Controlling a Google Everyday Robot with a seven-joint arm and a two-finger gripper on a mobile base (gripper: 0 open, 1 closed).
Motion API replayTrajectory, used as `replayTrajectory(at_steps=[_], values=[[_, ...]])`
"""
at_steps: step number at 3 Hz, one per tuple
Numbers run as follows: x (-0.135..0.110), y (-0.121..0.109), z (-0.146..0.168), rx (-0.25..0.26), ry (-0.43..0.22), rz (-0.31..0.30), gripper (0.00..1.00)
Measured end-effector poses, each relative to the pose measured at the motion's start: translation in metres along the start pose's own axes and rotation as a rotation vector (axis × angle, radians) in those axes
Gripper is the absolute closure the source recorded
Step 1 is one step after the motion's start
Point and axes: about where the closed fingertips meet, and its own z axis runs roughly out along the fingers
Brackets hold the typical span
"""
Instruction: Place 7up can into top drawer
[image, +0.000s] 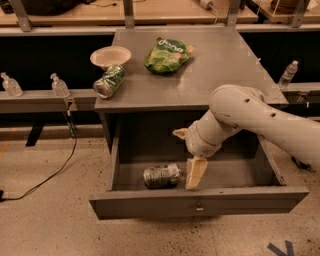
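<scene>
The 7up can (161, 176) lay on its side on the floor of the open top drawer (200, 204), close behind the front panel. The gripper (183, 160) hung inside the drawer at the can's 3 o'clock, jaws released and spread wide, one finger (195, 174) just beside the can. On the bench (225, 65) above, a green can (109, 81) lay at 6 o'clock of a white bowl (110, 56), and a snack bag (167, 54) sat at the bowl's 3 o'clock.
</scene>
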Motion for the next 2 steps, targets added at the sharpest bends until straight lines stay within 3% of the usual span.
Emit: replayTrajectory(at_steps=[2], values=[[-0.005,-0.013,-0.076,-0.052,-0.057,0.082,0.0]])
